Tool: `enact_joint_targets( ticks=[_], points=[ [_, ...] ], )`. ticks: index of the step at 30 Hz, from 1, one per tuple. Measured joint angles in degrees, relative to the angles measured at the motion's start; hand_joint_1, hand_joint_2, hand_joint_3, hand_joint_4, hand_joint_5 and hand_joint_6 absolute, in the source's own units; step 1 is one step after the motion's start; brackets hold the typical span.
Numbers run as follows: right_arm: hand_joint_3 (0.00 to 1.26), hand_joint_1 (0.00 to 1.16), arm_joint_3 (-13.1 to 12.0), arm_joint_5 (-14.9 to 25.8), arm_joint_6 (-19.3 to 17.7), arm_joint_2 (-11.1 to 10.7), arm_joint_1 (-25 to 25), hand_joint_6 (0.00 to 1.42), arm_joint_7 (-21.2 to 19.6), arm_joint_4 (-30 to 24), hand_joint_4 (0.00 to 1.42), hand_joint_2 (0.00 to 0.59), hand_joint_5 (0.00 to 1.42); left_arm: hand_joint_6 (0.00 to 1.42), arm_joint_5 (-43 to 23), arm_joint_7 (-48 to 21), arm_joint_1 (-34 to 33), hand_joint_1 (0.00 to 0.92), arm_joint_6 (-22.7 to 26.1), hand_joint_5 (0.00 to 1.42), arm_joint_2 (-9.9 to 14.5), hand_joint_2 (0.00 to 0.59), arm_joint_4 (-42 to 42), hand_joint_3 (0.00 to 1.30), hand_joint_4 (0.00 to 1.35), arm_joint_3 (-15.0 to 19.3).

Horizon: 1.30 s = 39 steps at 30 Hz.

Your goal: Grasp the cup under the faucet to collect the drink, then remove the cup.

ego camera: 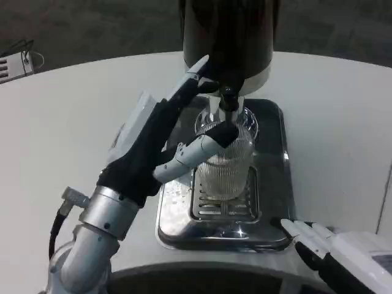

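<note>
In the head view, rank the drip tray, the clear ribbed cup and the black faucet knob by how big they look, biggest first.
1. drip tray, largest by far.
2. clear ribbed cup, standing on the tray's grate, with the left hand above it.
3. black faucet knob, plainly smallest.
All sit close together, so nearness hardly skews the order.

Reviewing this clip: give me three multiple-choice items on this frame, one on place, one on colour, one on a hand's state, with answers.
1. Where is the cup?
A. on the drip tray under the faucet
B. on bare table
C. lying on its side

2. The dispenser body is mostly:
A. red
B. dark
C. yellow

3. The left hand is:
A. flat on the table
B. open at the faucet
C. holding a spoon

Answers: A, the cup stands on the tray's grate below the spout; B, the body looks black; B, its fingers are spread at the faucet.
</note>
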Motion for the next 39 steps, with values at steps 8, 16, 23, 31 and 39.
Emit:
enact_joint_targets(
  ticks=[8,16,23,31,39],
  points=[
    [0.00,0.53,-0.2,0.0,0.0,0.0,1.1,0.00,-0.1,-0.5,0.00,0.437,0.00,0.28,-0.2,-0.8,-1.6,0.000,0.5,0.18,-2.3,0.058,-2.1,0.11,0.07,0.0],
    [0.00,0.53,-0.3,0.0,0.2,0.0,1.6,0.00,-0.1,-0.5,0.00,0.437,0.00,0.25,-0.2,-2.1,-3.6,0.000,1.6,0.18,-3.0,0.060,-2.6,0.10,0.06,0.0],
    [0.00,0.53,-0.3,0.1,0.8,0.0,1.5,0.00,-0.1,-0.5,0.00,0.437,0.00,0.19,-0.1,-3.2,-5.2,0.000,2.1,0.12,-4.0,0.063,0.1,0.04,0.00,-1.4],
    [0.00,0.53,-1.0,0.4,1.2,0.0,2.1,0.00,-0.1,-0.6,0.00,0.437,0.00,0.17,-0.1,-3.2,-5.2,0.000,2.1,0.09,-4.9,0.064,0.6,0.02,0.00,-2.6],
    [0.00,0.53,-1.9,1.3,1.2,0.0,2.5,0.00,-0.1,-0.7,0.00,0.436,0.00,0.16,0.1,-4.4,-5.2,0.000,2.6,0.08,-4.3,0.060,0.2,0.02,0.00,-3.6]
  ],
)
